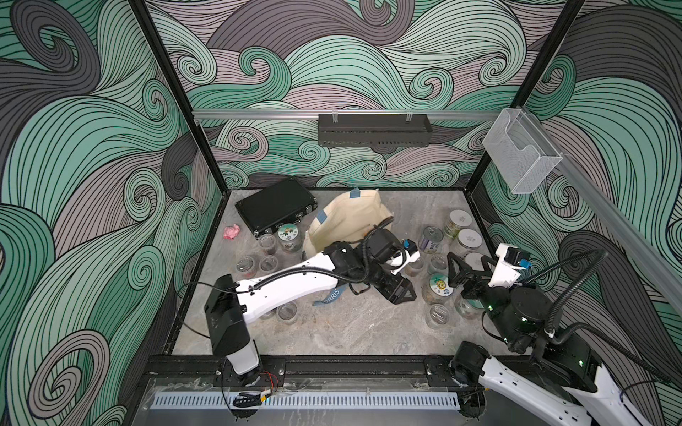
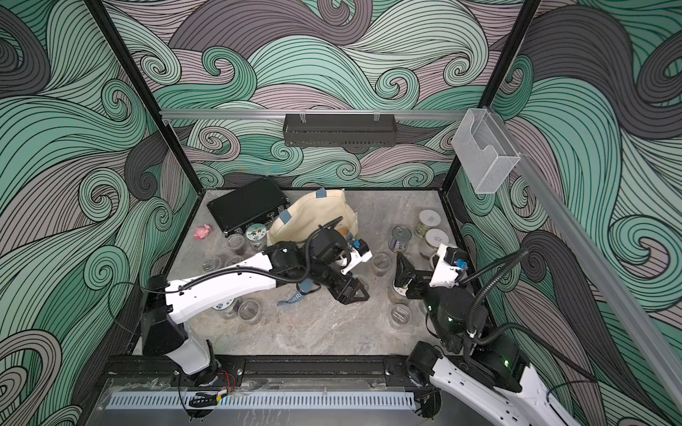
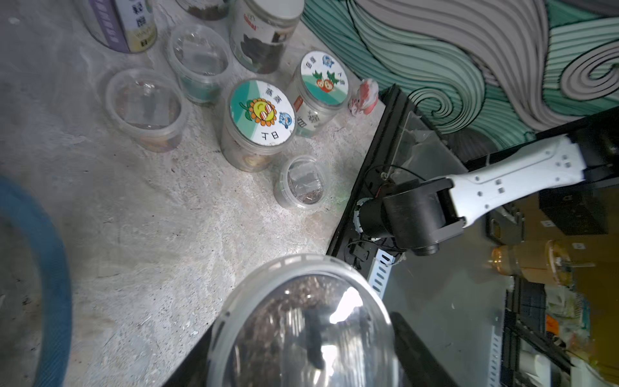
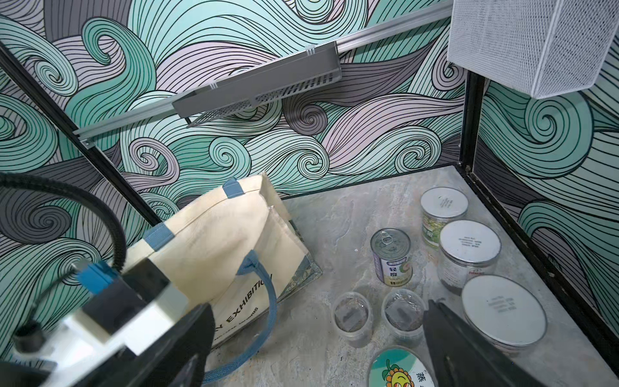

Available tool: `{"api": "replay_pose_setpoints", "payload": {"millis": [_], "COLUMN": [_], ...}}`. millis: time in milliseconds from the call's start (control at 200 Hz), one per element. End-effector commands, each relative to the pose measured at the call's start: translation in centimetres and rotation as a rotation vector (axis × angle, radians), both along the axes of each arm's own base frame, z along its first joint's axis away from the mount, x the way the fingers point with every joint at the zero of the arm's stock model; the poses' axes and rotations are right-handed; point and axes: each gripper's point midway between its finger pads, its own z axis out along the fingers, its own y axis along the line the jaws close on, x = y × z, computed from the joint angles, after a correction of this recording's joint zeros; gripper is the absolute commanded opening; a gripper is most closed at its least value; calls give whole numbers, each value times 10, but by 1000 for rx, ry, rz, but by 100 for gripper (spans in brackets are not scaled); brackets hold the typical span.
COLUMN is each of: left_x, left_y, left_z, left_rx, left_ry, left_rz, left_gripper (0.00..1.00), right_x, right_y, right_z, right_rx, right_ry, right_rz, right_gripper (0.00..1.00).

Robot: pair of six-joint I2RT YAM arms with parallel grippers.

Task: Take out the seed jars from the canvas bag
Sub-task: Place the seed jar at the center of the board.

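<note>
Tabletop [image 1: 332, 332] grey marbled, seed jars [image 1: 460, 220] scattered; walls [image 1: 350, 55] swirl-patterned.

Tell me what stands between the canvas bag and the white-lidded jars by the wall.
A silvery pull-tab can stands upright there, apart from the canvas bag and nearer the white-lidded jars; clearest in the right wrist view.
</note>
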Motion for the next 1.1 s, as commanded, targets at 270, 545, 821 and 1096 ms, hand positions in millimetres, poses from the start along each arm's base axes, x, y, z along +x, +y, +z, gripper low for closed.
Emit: {"api": "replay_pose_setpoints", "payload": {"millis": [270, 545, 821, 1096], "left_x": [49, 60, 50, 45], "left_y": [-55, -87, -89, -56], "left_z": [-89, -115, -96, -1], "left_rx": [157, 121, 102, 31], "left_ry": [-112, -88, -45, -138], "left_rz": [101, 105, 87, 108], "left_gripper": [47, 48, 99, 99], "right_x": [-2, -2, -1, -3], "right_y": [-8, -5, -3, -3], "right_z": [-1, -5, -6, 0], "right_rx": [13, 8, 3, 17], "right_ry": [11, 22, 26, 18], "right_rz": [-32, -22, -15, -3], "right_gripper": [99, 99, 99, 99]}}
